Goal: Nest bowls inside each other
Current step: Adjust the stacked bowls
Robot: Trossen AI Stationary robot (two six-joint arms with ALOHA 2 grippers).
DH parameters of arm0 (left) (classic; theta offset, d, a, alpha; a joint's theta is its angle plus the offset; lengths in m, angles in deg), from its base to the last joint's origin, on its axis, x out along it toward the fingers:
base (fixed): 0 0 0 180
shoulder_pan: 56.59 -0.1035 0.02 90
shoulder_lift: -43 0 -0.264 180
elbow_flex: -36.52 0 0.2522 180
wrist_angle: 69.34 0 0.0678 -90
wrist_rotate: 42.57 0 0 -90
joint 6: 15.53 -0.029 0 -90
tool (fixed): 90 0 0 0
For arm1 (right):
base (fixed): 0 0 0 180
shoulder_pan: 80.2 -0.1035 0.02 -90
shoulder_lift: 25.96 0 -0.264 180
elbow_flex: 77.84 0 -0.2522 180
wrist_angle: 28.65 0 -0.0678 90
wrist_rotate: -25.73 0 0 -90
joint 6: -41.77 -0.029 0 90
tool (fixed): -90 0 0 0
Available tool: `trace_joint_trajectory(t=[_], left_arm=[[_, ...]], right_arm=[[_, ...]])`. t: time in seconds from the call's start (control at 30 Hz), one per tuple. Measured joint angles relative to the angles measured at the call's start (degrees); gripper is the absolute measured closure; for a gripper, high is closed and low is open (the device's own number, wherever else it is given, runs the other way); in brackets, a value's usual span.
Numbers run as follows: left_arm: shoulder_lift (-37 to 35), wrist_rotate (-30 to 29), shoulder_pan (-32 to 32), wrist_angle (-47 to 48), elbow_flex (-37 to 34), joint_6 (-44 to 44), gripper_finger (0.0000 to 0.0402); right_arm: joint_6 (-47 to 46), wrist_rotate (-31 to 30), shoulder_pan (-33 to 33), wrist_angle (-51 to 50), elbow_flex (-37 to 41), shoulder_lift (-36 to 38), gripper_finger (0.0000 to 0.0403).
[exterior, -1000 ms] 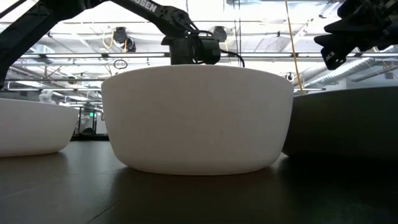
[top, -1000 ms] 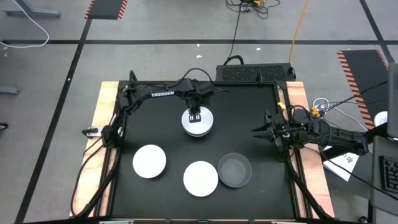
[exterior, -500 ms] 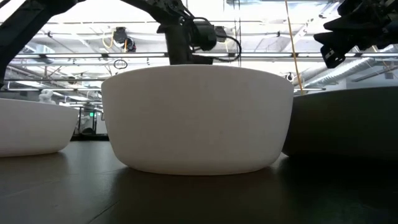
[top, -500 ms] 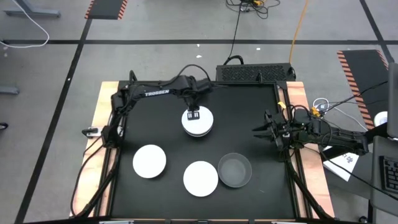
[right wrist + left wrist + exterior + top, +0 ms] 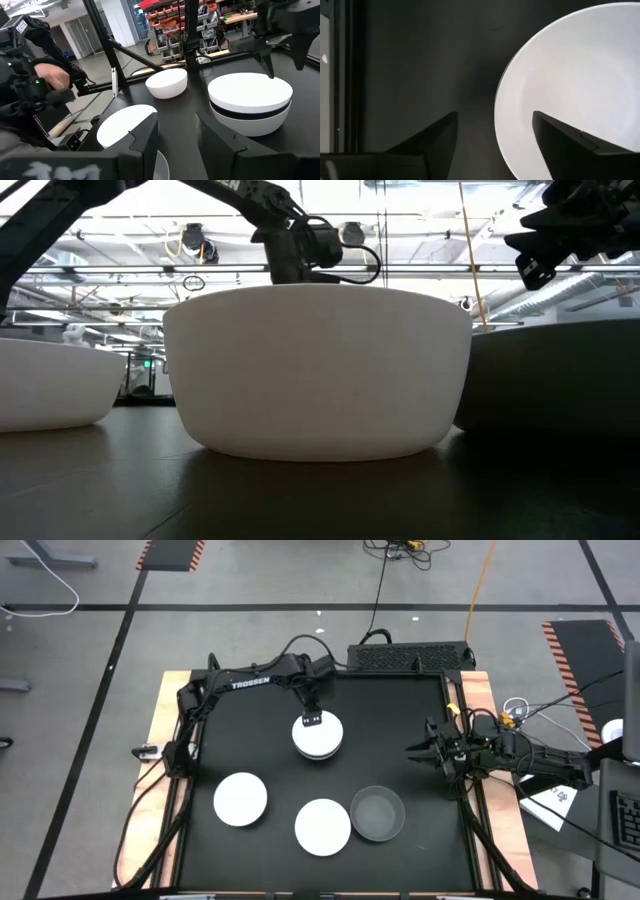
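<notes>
Black surface framed by pale wooden edging, seen from overhead, carrying every bowl.

Left arm reaching across the far half of the surface, its tool hovering over the far rim of the stacked bowls; fingers spread apart in the left wrist view, with the stack's white rim showing between them and nothing pinched. Same tool hanging behind the nearest bowl in the low view.

Right arm parked at the right edge of the surface, its tool well apart from all bowls, fingers parted with nothing between them.

Stacked bowls near the middle of the far half: a white bowl on top, a dark band below it and a white bowl beneath, nested together.

Grey bowl at the near right, just beside the middle white bowl; touching or not cannot tell. Same white bowl filling the low view, upright, with the grey bowl to its right.

Third white bowl at the near left, standing apart from the others, upright, seen again in the low view.
</notes>
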Motion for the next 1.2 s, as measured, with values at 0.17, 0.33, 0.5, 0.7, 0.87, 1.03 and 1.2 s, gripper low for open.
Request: trace_joint_trajectory(t=[0.17, 0.33, 0.5, 0.7, 0.87, 1.03, 1.2], left_arm=[[0.00, 0.07, -0.77, 0.12, -0.10, -0.21, 0.0129], [0.00, 0.28, -0.55, 0.01, -0.15, -0.24, 0.0128], [0.63, 0.55, -0.64, 0.03, -0.35, -0.13, 0.0128], [2.32, 0.35, -0.47, -0.06, -0.37, 0.09, 0.0128], [2.38, 0.01, -0.62, -0.33, -0.37, 0.03, 0.0128], [2.38, 1.52, -0.60, -0.56, -0.64, 0.02, 0.0141], [2.39, 1.84, -0.61, -0.87, -1.85, 0.00, 0.0184]], right_arm=[[0.05, 0.00, 0.00, -0.02, 0.00, -0.01, 0.0282], [0.00, 0.00, 0.00, 0.00, 0.00, 0.00, 0.0282], [0.00, 0.00, 0.01, -0.01, 0.00, -0.01, 0.0282], [-0.27, 0.00, 0.02, -0.02, 0.00, 0.00, 0.0282], [-0.35, 0.02, 0.02, -0.07, 0.00, -0.02, 0.0282], [-0.34, 0.01, 0.02, -0.06, 0.00, -0.01, 0.0282], [-0.37, 0.02, 0.02, -0.04, 0.00, 0.00, 0.0282]])
